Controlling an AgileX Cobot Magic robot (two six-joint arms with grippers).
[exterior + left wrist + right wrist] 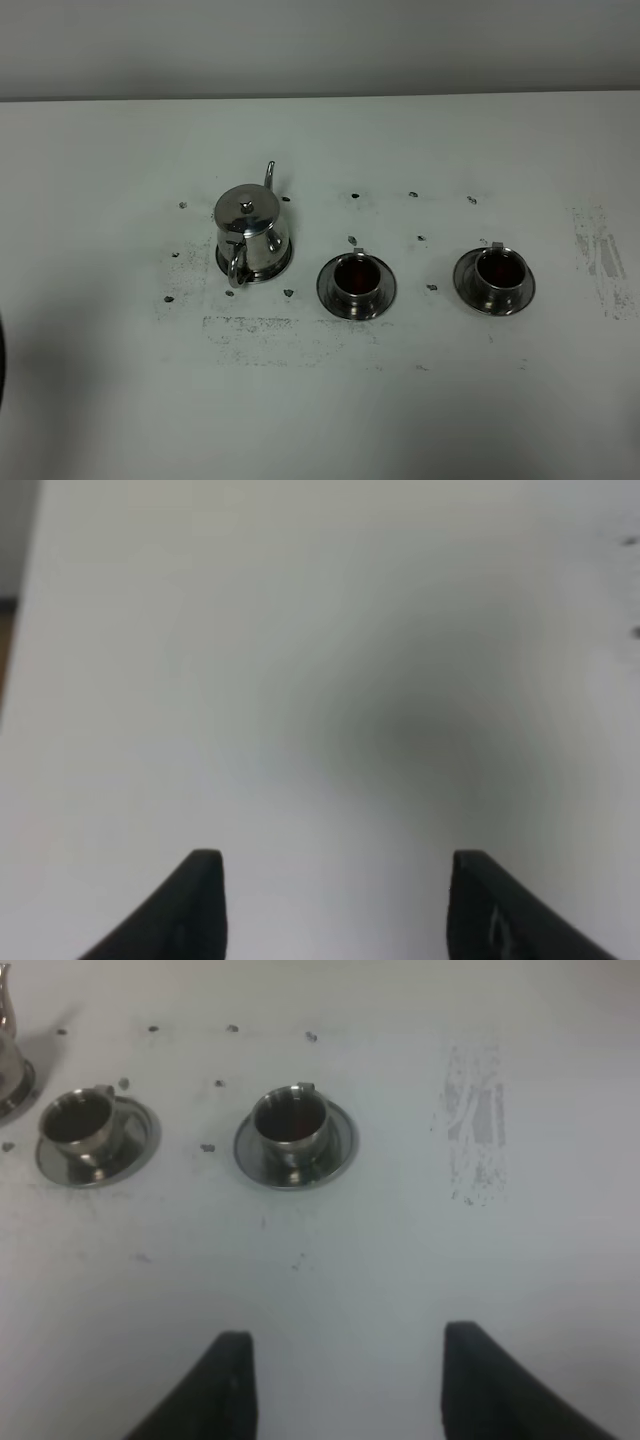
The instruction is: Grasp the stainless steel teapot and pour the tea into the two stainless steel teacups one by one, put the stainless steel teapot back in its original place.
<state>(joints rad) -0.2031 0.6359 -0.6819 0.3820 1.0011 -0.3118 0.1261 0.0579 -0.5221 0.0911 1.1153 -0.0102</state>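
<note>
Closest to us, the left gripper (337, 860) has its two black fingers spread wide apart, with nothing between them. Its view is blurry, and we see only the white table (300, 680) under it. The right gripper (348, 1335) also has its fingers spread, with nothing between them, and it is well back from the cups.

Farther along the table stand the two stainless steel teacups, each on its own round saucer. The middle teacup (356, 278) and the right teacup (497, 272) both look dark inside, maybe tea. The stainless steel teapot (250, 232) stands upright on the table, left of the middle teacup and near it. Its lid is on, its handle points toward us and its spout points away. Small dark specks (352, 240) dot the table around them.
</note>
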